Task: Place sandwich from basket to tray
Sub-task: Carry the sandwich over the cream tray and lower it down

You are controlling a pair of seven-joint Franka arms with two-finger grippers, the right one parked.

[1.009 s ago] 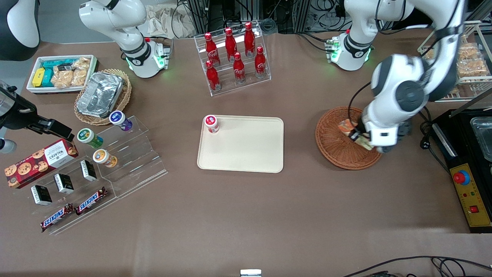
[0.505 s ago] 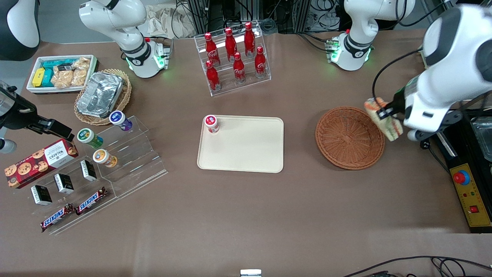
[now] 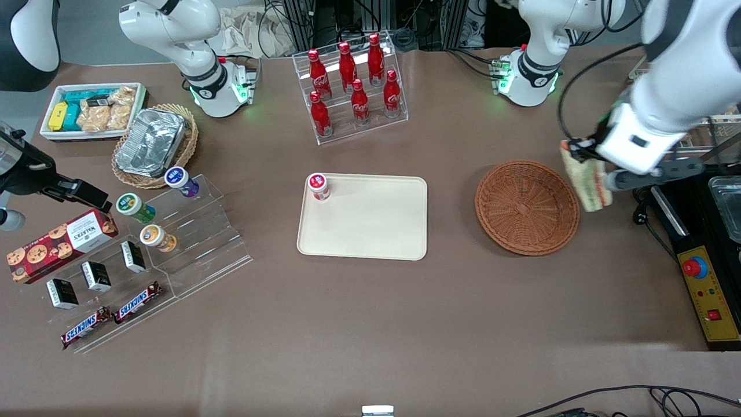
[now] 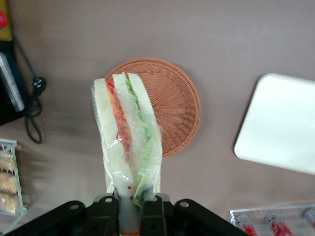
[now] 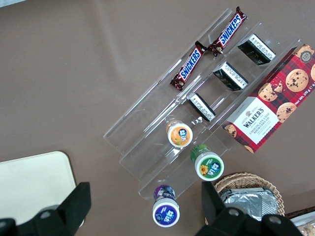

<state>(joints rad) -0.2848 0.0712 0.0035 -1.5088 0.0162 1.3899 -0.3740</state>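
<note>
While the basket [image 3: 527,207] sits on the brown table [image 3: 370,313] with nothing in it, the gripper [image 3: 586,152] hangs in the air just beside the basket's rim, toward the working arm's end of the table. Its two fingers are pinched tight on the sandwich [image 3: 586,179].

A second ago the gripper was down inside the basket with the sandwich. Half a second ago it had lifted the sandwich out and up past the rim. Now it has gone a little higher and a little farther from the front camera, and the sandwich hangs down from it more straight.

From the wrist camera, the sandwich [image 4: 127,137] sticks out from the black fingers [image 4: 106,211], which grip it at its narrow end. It is a wedge of white bread in clear, shiny wrap. Along the cut edge you can see a red and orange stripe next to a green stripe, with white bread on both sides. The basket [image 4: 170,105] lies below the gripper, round and reddish-brown.

The tray [image 3: 363,217] lies well apart from the gripper, past the basket toward the parked arm's end. It is flat and cream. A small jar with a red and white lid [image 3: 318,186] stands on one corner of it.
</note>
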